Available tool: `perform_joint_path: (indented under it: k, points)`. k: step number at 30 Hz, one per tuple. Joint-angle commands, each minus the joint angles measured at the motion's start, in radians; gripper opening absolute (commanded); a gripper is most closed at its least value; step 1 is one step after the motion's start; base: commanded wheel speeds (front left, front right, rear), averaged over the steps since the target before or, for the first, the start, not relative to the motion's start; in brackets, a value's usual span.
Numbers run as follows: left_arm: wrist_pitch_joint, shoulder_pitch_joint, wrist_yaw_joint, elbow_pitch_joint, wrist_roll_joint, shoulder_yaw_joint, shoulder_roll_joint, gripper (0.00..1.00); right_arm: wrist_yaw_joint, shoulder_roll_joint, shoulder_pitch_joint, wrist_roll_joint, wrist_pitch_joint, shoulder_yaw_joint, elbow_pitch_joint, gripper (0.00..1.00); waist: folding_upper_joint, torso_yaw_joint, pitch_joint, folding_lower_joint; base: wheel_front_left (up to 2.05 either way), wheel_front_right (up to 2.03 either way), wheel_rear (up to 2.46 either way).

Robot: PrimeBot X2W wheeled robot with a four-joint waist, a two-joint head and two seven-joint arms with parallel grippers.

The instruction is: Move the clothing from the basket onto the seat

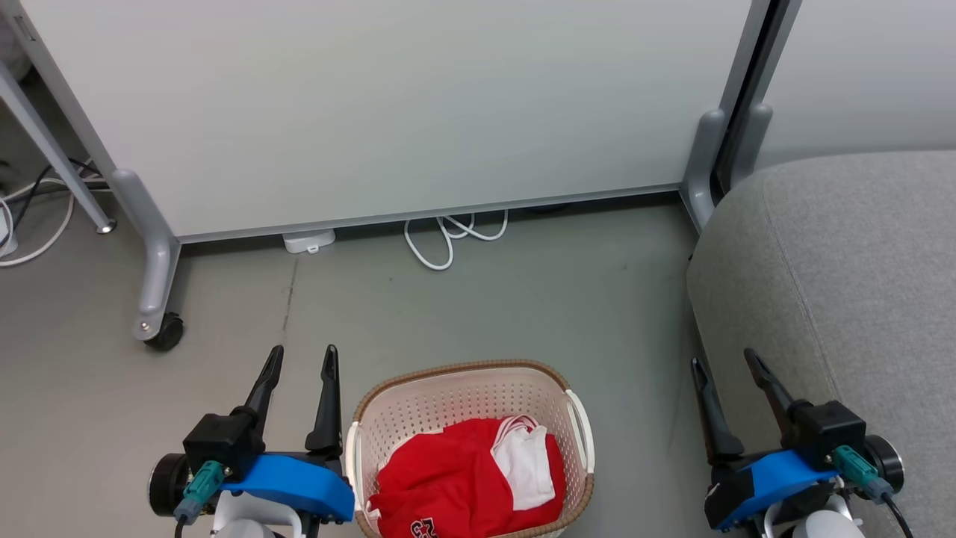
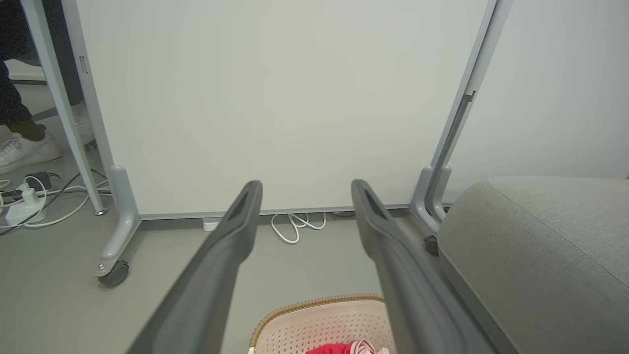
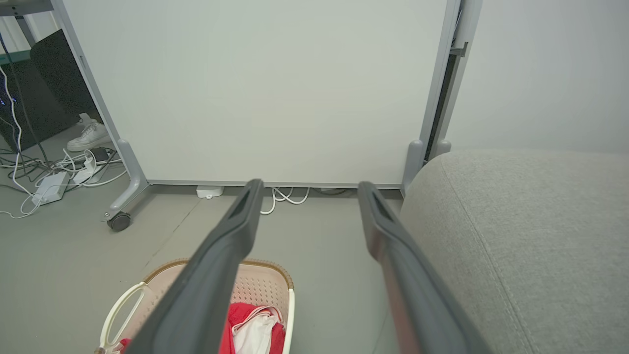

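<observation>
The clothing (image 1: 463, 478) lies inside the basket (image 1: 455, 392) at the bottom centre of the head view. The seat (image 1: 859, 284) fills the right side. The left gripper (image 1: 304, 349) at lower left and the right gripper (image 1: 723, 356) at lower right both stand wide and hold nothing.

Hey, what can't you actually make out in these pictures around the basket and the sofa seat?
Clothing, head view: the bottom edge cuts off the pile and its printed number; how many garments, I cannot tell.
Basket, head view: its near rim is cut by the bottom edge; the clothing hides its floor.
Seat, every view: it runs past the right edge, so its full extent is unseen.
</observation>
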Motion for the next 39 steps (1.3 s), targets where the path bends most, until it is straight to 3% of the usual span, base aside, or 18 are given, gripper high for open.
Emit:
perform_joint_path:
  k: [1,9,18,28,39]
  points:
    - [-0.005,-0.012,-0.002,0.002,0.008,0.000,0.000,1.00,0.000,-0.005,-0.015,0.005,-0.004,0.003,-0.006,1.00,0.0000,-0.007,0.010,0.0000,0.00,0.00,0.00]
    - [-0.005,-0.071,-0.002,0.043,0.013,-0.012,0.005,1.00,0.000,-0.005,-0.068,0.015,-0.004,0.037,-0.040,1.00,0.0000,-0.051,0.116,0.0000,0.00,0.00,0.00]
    - [-0.005,-0.201,-0.002,0.129,0.019,-0.064,0.047,1.00,0.000,-0.004,-0.191,0.059,-0.004,0.114,-0.119,1.00,0.0000,-0.138,0.347,0.0000,0.00,0.00,0.00]
    - [-0.005,-0.413,-0.002,0.250,-0.014,-0.153,0.153,1.00,0.000,-0.004,-0.330,0.099,-0.004,0.174,-0.228,1.00,0.0000,-0.232,0.610,0.0000,0.00,0.00,0.00]
    - [-0.005,-0.552,-0.002,0.407,0.009,-0.274,0.249,1.00,0.000,-0.003,-0.404,0.161,-0.004,0.237,-0.274,1.00,0.0000,-0.335,0.781,0.0000,0.00,0.00,0.00]
